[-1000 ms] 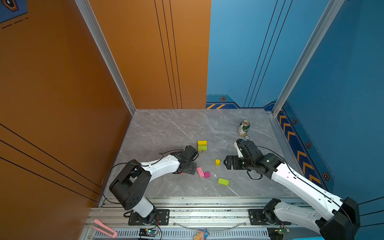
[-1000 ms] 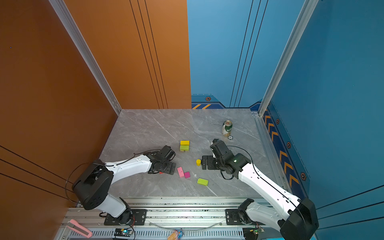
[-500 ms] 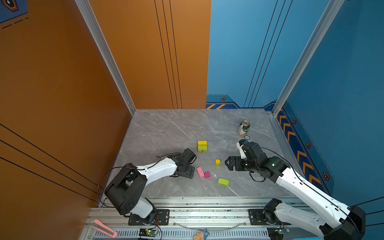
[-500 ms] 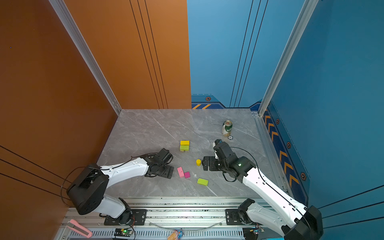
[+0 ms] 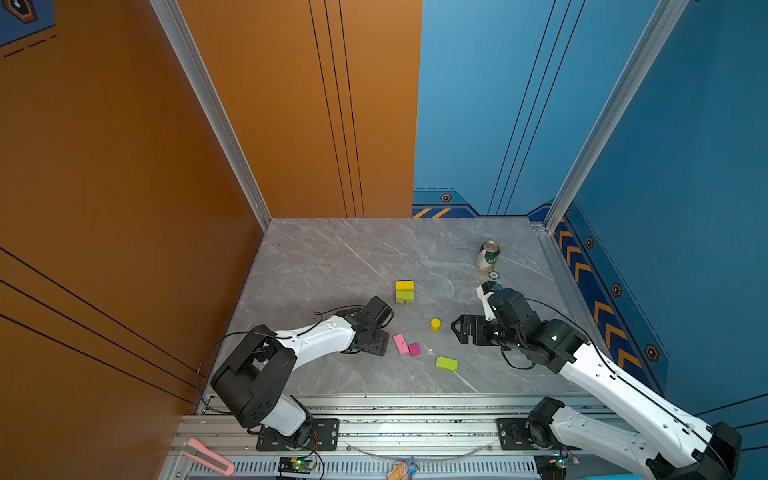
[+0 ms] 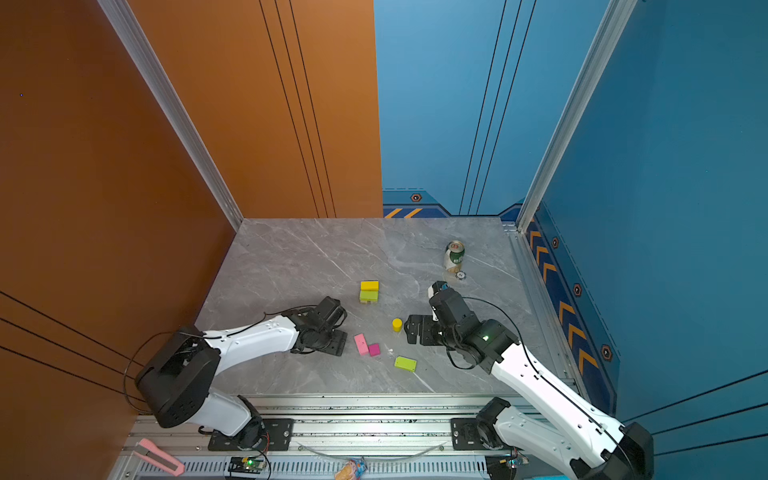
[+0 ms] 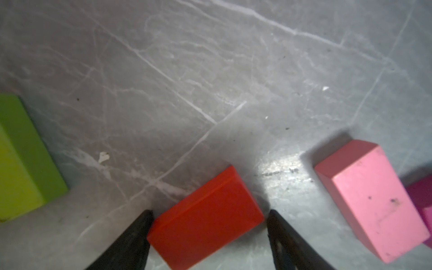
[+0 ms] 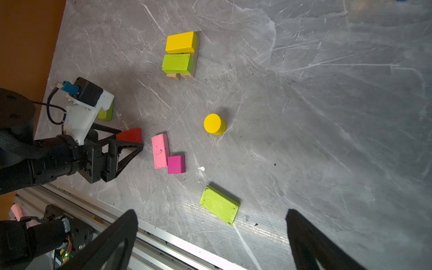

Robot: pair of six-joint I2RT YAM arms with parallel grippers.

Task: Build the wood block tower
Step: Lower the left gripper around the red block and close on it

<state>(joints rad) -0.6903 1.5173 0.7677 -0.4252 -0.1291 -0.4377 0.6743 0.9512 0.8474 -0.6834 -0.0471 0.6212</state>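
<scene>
We are straddling the red block (image 7: 205, 217) with left end effector (image 7: 209, 211), grip unclear, right end effector (image 8: 210, 210) gaping wide.

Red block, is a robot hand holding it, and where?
Cannot tell: the left gripper's fingers flank the red block's opposite sides on the table. The right gripper is open and empty.

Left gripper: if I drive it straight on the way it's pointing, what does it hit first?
The red-orange block, already between the open jaws of the left gripper. The tips look near the table too, though depth is unclear. The pink block lies off to the side.
</scene>
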